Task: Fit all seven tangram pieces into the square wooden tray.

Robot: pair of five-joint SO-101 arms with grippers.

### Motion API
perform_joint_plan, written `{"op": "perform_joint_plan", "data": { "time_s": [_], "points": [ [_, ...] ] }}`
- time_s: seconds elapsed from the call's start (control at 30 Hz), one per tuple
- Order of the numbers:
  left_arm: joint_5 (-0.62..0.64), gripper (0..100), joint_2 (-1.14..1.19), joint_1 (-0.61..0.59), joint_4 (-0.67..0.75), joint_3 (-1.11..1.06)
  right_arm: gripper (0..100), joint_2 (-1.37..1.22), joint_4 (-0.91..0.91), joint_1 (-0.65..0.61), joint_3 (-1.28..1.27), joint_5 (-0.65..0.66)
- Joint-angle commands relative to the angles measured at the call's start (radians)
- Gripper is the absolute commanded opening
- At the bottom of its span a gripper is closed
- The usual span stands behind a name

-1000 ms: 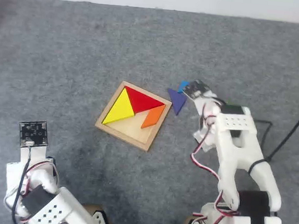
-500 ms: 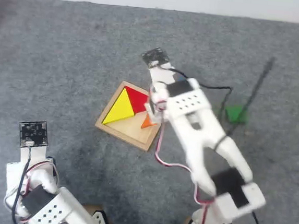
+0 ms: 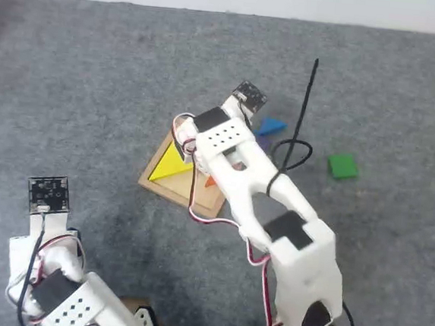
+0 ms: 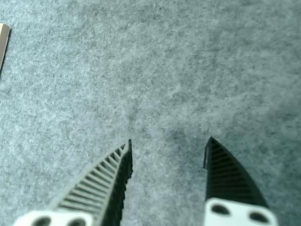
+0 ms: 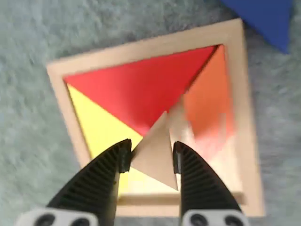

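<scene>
Right gripper (image 5: pixel 149 157) hangs over the wooden tray (image 5: pixel 141 52) at mid-table; whether it pinches anything, I cannot tell. Probably a placing step; next comes fetching the blue piece (image 3: pixel 271 126) near the tray.

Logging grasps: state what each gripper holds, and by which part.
Left gripper: nothing, open over carpet. Right gripper, above the tray: a tan triangle sits at its tip; held piece or bare tray floor, it cannot be told.
</scene>
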State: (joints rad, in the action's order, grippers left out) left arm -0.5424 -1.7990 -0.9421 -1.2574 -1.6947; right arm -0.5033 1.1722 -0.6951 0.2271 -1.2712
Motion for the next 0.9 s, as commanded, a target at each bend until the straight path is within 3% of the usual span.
{"op": "perform_joint_plan", "data": {
  "time_s": [0.0,0.27,0.43,0.87],
  "points": [
    [-0.011,24,-0.014,0.002,-0.005,0.012,7.3,-0.056,-0.03,-0.001,0.129,-0.123],
    [-0.011,24,-0.014,0.002,-0.005,0.012,7.9,-0.162,-0.019,0.015,0.135,-0.158],
    [-0.011,24,-0.014,0.002,-0.005,0.012,16.2,-0.16,0.051,0.025,0.141,-0.196],
    [-0.011,24,-0.014,0.002,-0.003,0.012,17.7,-0.022,0.162,0.064,0.138,-0.189]
  ]
}}
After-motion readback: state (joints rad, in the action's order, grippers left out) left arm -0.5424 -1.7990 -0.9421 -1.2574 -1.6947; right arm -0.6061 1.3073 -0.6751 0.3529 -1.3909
